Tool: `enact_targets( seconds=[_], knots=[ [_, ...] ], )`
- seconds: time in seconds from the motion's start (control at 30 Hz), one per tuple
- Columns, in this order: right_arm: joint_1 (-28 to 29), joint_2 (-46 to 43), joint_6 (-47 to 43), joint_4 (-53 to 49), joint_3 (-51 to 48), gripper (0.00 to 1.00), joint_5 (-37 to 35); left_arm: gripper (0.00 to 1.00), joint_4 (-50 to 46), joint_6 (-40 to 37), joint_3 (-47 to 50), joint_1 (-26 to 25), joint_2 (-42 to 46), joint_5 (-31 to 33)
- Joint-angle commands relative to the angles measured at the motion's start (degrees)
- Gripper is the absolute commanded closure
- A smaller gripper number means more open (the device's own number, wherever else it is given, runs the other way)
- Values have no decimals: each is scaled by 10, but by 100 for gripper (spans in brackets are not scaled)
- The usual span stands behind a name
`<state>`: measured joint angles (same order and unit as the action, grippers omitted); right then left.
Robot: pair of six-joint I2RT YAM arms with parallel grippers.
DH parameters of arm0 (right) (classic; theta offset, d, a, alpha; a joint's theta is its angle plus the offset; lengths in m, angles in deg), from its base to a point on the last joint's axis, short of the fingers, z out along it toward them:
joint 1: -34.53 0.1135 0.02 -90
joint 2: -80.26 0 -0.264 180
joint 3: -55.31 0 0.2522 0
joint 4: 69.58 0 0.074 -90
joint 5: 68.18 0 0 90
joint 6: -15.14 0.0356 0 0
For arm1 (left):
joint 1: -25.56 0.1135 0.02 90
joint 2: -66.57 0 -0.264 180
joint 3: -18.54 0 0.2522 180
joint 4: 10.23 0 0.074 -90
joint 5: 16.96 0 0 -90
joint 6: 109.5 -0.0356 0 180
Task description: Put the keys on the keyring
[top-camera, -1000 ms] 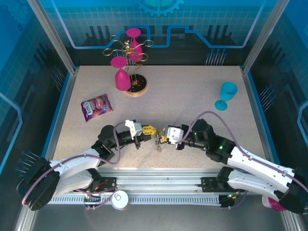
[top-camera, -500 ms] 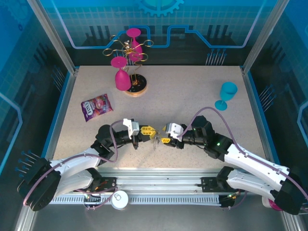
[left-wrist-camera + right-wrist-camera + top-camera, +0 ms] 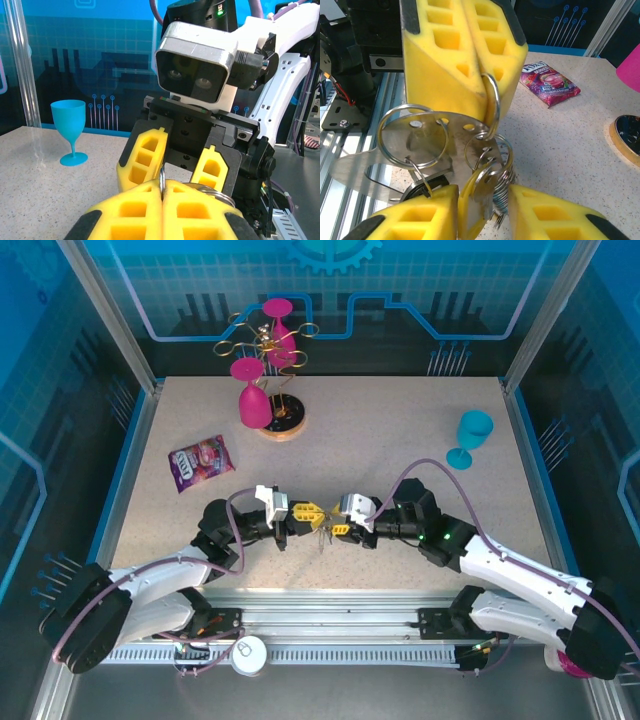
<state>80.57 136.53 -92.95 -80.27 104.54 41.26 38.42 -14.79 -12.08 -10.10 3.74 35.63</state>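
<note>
Over the table's near middle my two grippers meet tip to tip. My left gripper (image 3: 311,512) (image 3: 163,189) (image 3: 488,90) is shut on a thin silver ring (image 3: 493,102) of the keyring. From that ring hang a holed metal plate (image 3: 427,140), more silver rings and the keys (image 3: 321,533). A key with a yellow head (image 3: 479,200) hangs between the spread fingers of my right gripper (image 3: 334,527) (image 3: 482,195) (image 3: 180,161); it touches the left finger (image 3: 417,220) and a gap shows before the right one. A dark rounded piece (image 3: 420,182) is mostly hidden.
A purple snack packet (image 3: 201,461) (image 3: 550,82) lies at the left. A blue goblet (image 3: 470,438) (image 3: 70,131) stands at the right. The gold wire rack (image 3: 268,335) with pink glasses (image 3: 254,400) stands at the back left on its round base (image 3: 626,140).
The right gripper and the hanging bunch have drifted slightly left. The right gripper has closed in on the left one.
</note>
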Motion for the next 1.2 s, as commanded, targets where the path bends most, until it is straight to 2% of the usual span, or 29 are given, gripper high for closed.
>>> enact_targets(
  seconds=[0.0,0.2,0.37,0.5,0.83,0.93,1.17],
  knots=[
    [-6,-7,-9,5,8,71,-14,100,50,19,-1,7,-5,-19],
    [-6,-8,-12,4,8,76,-14,100,64,31,-6,9,-18,-27],
    [-6,-16,-13,5,10,87,-18,100,69,37,-6,11,-22,-31],
    [-7,-33,-23,-18,13,92,-32,100,71,36,-2,15,-22,-30],
    [-7,-59,-66,-125,56,97,-52,100,28,13,-6,20,-13,-29],
    [-4,-49,-69,-142,74,100,-41,100,20,8,-7,21,-13,-31],
    [17,-1,-90,-180,110,100,-54,100,25,10,-11,20,-13,-34]
  ],
)
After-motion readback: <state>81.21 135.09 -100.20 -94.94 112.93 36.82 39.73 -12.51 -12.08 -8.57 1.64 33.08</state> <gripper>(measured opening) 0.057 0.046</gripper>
